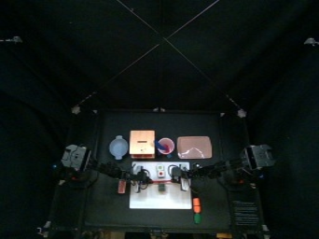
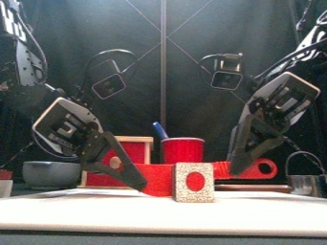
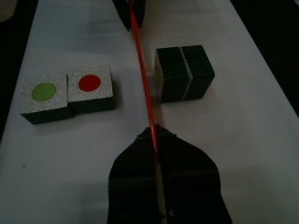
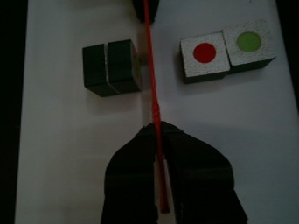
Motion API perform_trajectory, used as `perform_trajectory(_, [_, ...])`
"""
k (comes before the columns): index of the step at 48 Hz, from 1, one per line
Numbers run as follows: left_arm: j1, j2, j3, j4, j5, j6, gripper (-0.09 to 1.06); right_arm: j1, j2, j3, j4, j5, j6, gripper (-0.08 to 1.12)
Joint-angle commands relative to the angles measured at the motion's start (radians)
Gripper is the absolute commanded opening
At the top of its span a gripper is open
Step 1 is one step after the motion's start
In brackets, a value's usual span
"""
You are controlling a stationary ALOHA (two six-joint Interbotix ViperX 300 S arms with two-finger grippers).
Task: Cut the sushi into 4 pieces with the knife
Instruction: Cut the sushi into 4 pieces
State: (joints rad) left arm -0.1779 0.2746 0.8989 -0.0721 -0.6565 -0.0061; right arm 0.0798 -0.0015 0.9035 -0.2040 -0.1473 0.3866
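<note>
A red toy knife [image 2: 166, 176] hangs edge-down over the white cutting board [image 2: 163, 207], between the two groups of sushi pieces. My left gripper [image 3: 149, 131] is shut on one end of it, and my right gripper [image 4: 155, 129] is shut on the handle end [image 2: 262, 169]. On one side of the blade lie two pieces with their white faces up, one with a red dot [image 3: 89, 86] and one with a green dot [image 3: 45, 93]. On the other side two dark green blocks [image 3: 184, 72] stand touching. In the front view the red-dot piece [image 2: 194, 182] stands before the blade.
Behind the board stand a blue-grey bowl [image 2: 52, 173], a wooden box [image 2: 122, 145] with a red drawer front, and a red cup [image 2: 185, 149] holding a blue knife [image 2: 159, 129]. A pink tray [image 1: 195, 147] lies at the back right, with a small metal pot [image 2: 304, 182] beside it.
</note>
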Motion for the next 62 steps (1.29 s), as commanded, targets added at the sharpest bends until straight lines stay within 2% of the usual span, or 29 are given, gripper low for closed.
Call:
perform_trajectory(1, [-0.008,0.031,-0.021,-0.017,0.02,0.005,0.17,-0.003,0.023,-0.031,0.003,-0.009,0.002,0.17])
perform_trajectory(12, [-0.008,0.106,-0.049,-0.029,0.048,0.009,0.17,-0.002,0.084,-0.049,0.003,-0.009,0.002,0.17])
perform_trajectory(22, [0.0,0.103,-0.067,-0.026,0.08,0.014,0.17,-0.006,0.08,-0.049,0.003,-0.003,0.0,0.17])
perform_trajectory(29, [0.002,0.094,-0.066,-0.025,0.083,0.015,0.17,-0.011,0.072,-0.049,0.002,0.005,-0.002,0.17])
perform_trajectory(33, [0.014,0.08,-0.06,-0.014,0.084,0.015,0.17,-0.025,0.064,-0.049,-0.002,0.014,-0.005,0.17])
perform_trajectory(45, [0.092,0.023,-0.031,0.032,0.086,0.015,0.17,-0.071,0.012,-0.049,-0.015,0.048,-0.012,0.17])
perform_trajectory(51, [0.121,-0.012,-0.017,0.06,0.091,0.015,0.17,-0.075,-0.02,-0.049,-0.032,0.06,-0.012,0.17])
perform_trajectory(56, [0.129,-0.052,-0.012,0.078,0.107,0.015,0.17,-0.074,-0.044,-0.052,-0.034,0.061,-0.009,0.17])
perform_trajectory(62, [0.123,-0.103,-0.026,0.08,0.146,0.012,0.17,-0.066,-0.083,-0.06,-0.028,0.061,0.0,0.17])
